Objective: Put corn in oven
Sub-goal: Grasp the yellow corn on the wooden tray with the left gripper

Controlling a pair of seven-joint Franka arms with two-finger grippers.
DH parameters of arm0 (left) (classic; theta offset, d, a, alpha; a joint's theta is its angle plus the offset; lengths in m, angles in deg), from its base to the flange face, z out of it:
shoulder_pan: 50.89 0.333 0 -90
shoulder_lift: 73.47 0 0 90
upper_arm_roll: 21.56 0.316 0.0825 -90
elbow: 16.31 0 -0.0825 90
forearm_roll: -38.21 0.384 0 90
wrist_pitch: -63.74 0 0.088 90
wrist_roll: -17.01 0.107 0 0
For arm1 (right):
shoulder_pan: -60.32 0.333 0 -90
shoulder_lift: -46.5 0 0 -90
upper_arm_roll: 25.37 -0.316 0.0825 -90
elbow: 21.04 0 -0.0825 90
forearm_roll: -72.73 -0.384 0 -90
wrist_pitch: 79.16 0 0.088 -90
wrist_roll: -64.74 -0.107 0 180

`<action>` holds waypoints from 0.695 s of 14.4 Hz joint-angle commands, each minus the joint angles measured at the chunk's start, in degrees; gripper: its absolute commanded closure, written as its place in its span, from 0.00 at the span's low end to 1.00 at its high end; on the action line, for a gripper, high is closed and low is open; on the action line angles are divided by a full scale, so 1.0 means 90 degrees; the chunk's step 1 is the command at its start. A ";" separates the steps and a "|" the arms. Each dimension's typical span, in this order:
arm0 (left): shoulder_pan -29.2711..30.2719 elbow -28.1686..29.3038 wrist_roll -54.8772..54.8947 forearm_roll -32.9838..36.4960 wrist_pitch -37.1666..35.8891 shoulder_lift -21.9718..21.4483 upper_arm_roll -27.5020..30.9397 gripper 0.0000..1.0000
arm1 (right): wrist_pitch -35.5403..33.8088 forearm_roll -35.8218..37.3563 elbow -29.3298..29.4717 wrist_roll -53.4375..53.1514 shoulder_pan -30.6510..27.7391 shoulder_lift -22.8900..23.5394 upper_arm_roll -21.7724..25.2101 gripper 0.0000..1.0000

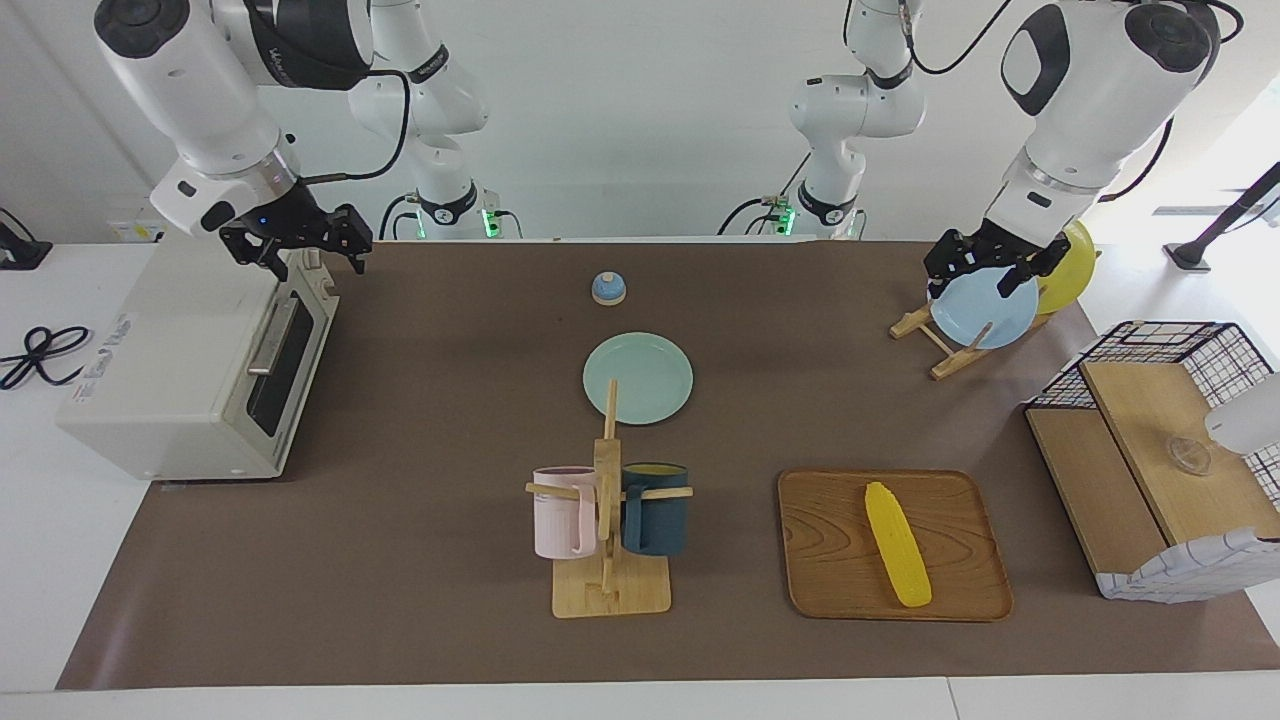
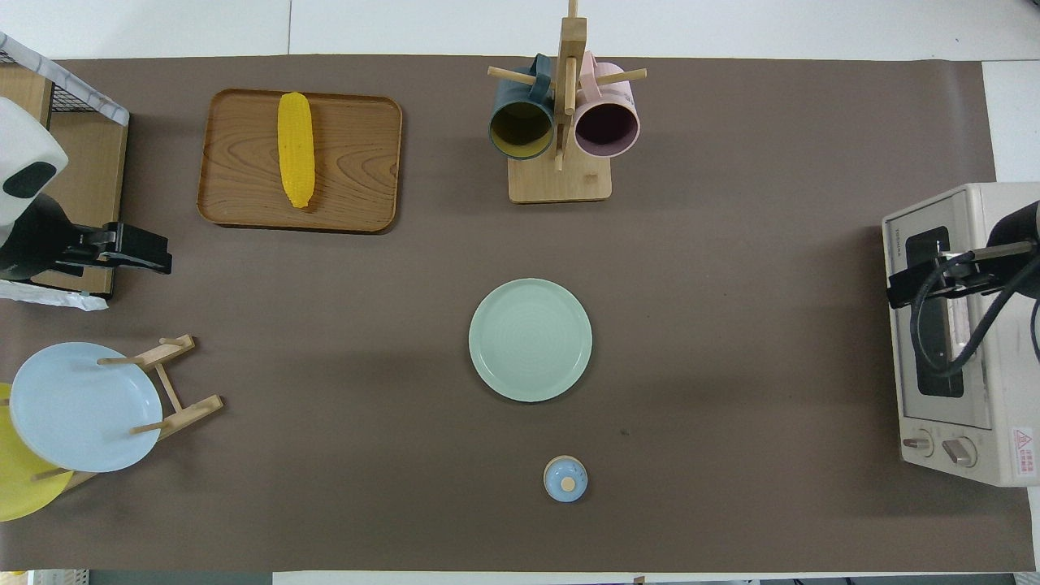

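Oven knobs only from overhead

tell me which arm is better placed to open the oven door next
Right. The right gripper already hangs over the oven, above its closed door's handle. The left gripper is near the plate rack at the other end of the table.

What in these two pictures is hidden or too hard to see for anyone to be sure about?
- Inside of the oven: the dark glass door hides it in both views.
- Right tool over the oven: its arm covers part of the door from overhead; finger state unclear.
- Left tool near the blue plate: finger state unclear.
- Yellow plate: mostly covered by the blue plate, cut by the overhead edge.
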 commanded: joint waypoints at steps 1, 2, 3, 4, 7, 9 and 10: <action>-0.0022 0.0132 0.0046 -0.0069 0.0139 -0.0093 0.0014 0.00 | 0.0062 -0.0050 0.0026 -0.0074 -0.0062 0.0034 -0.0023 0.00; -0.0022 0.0132 0.0046 -0.0069 0.0149 -0.0093 0.0023 0.00 | 0.0053 -0.0059 0.0016 -0.0094 -0.0053 0.0024 -0.0023 0.00; -0.0022 0.0132 0.0046 -0.0069 0.0149 -0.0093 0.0023 0.00 | 0.0043 -0.0059 0.0006 -0.0123 -0.0053 0.0015 -0.0023 0.00; -0.0012 0.0141 0.0046 -0.0069 0.0149 -0.0093 0.0023 0.00 | 0.0043 -0.0050 -0.0004 -0.0181 -0.0062 0.0015 -0.0023 0.00; 0.0047 0.0141 0.0065 -0.0069 0.0149 -0.0093 0.0023 0.00 | 0.0159 -0.0040 -0.0198 -0.0134 -0.0092 -0.0053 0.0006 0.00; 0.0056 0.0141 0.0056 -0.0069 0.0149 -0.0093 0.0023 0.00 | 0.0412 -0.0040 -0.0364 0.0323 -0.0247 -0.0112 0.0006 0.06; 0.0056 0.0141 0.0056 -0.0069 0.0158 -0.0103 0.0023 0.00 | 0.0627 -0.0040 -0.0481 0.0568 -0.0258 -0.0132 0.0016 0.47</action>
